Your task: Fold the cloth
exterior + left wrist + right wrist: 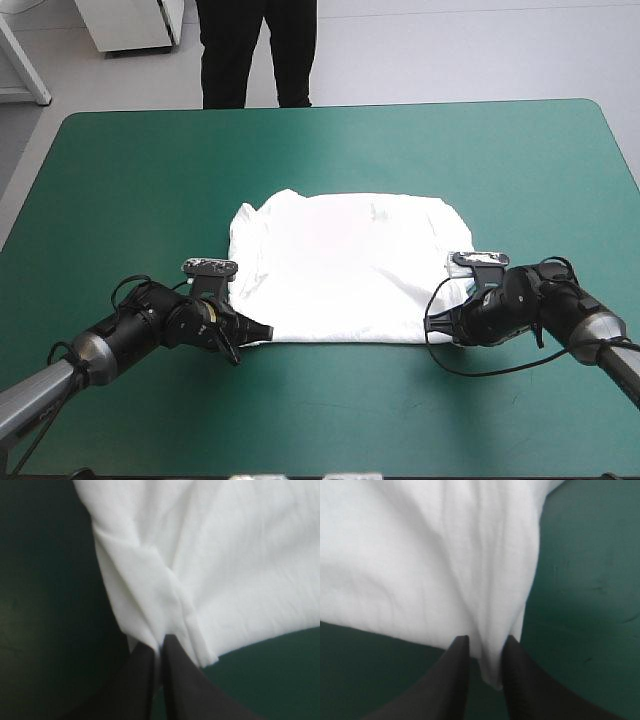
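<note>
The T-shirt point(345, 265) lies spread flat at the middle of the table point(330, 150). My left gripper point(159, 647) pinches the T-shirt's corner toward the table's near-left, fingers almost meeting on the cloth. My right gripper point(485, 642) is opening around the corner toward the table's near-right.

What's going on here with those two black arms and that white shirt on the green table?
A white short-sleeved T-shirt lies spread out, a little rumpled, on the teal-green table cover. The left gripper, with its black fin-shaped fingers, pinches the shirt's near left corner. The right gripper is opening around the near right corner. The near edge lies on the table, not yet lifted for a fold.
</note>
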You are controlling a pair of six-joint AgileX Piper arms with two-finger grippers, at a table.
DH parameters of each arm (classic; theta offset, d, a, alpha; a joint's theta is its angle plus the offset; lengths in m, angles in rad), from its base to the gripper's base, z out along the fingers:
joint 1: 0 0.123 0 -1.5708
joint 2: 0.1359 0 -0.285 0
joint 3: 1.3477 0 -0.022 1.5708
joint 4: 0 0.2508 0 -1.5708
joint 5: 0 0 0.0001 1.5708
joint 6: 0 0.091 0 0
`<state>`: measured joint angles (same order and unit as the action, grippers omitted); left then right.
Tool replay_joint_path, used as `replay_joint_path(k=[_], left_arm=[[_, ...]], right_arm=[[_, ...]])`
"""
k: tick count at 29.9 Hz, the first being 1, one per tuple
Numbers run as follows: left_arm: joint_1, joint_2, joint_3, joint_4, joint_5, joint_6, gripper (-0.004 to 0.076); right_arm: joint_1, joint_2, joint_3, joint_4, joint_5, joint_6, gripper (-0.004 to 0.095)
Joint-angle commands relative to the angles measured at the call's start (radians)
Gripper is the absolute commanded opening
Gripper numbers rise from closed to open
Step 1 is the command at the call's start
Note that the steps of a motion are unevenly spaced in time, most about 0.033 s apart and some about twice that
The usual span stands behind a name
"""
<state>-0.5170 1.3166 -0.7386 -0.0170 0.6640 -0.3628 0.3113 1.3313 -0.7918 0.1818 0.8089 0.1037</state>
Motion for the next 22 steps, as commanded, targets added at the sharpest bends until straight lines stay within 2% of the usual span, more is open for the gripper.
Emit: replay_joint_path(k=[1,3,5,7,13,22], left_arm=[[-0.007,-0.032,-0.056,-0.014,0.063,-0.004,0.0196],[-0.007,-0.034,-0.089,-0.011,0.129,-0.004,0.0314],[-0.007,-0.040,-0.126,-0.001,0.182,-0.004,0.0421],[-0.007,-0.056,-0.168,0.006,0.209,-0.002,0.0491],[-0.007,-0.131,-0.293,0.017,0.248,0.023,0.0498],[-0.007,-0.176,-0.478,0.098,0.399,0.028,0.0490]], right_arm=[[-0.001,-0.033,-0.037,0.063,0.033,-0.026,0.0512],[-0.001,-0.035,-0.059,0.067,0.065,-0.026,0.0640],[-0.001,-0.042,-0.087,0.065,0.080,-0.024,0.0659],[-0.001,-0.058,-0.116,0.061,0.099,-0.022,0.0634],[-0.001,-0.119,-0.245,0.033,0.197,0.003,0.0580],[-0.001,-0.183,-0.447,-0.118,0.349,0.086,0.0574]])
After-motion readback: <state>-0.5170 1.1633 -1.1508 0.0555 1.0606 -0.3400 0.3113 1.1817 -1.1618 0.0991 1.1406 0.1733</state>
